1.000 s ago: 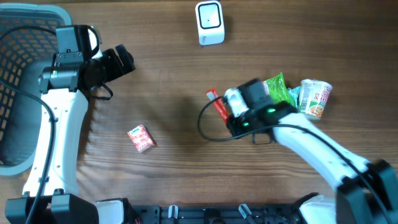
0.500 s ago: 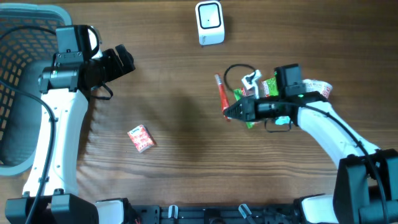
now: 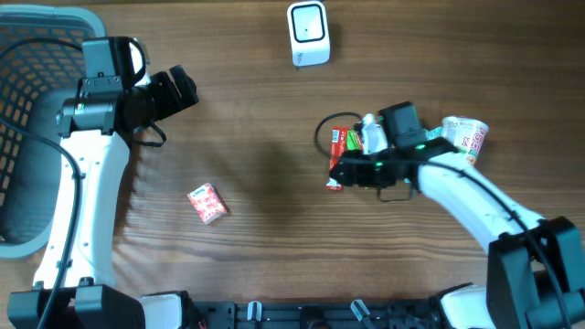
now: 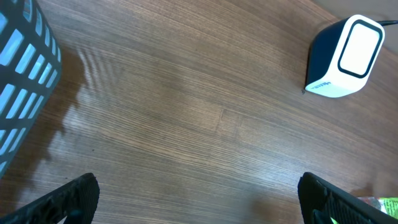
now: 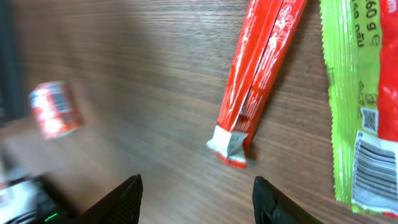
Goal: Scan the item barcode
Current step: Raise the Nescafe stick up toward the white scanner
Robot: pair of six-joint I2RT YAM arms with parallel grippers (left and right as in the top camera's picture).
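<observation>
Right fingers [image 5: 127,200] apart, empty, hovering by red snack stick [image 5: 261,74] flat on tabletop [image 5: 124,81] beside green packet [image 5: 357,106]. Left fingers [image 4: 74,196] wide, idle. Risk: thin stick skids, or packet gets pinched too.

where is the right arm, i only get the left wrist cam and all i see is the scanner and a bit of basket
observer: the right end effector hangs open at the end of a red stick packet, which lies flat and ungripped.
operator: any barcode showing over there
observer: yes, the green packet beside that stick lies with a barcode facing up.
</observation>
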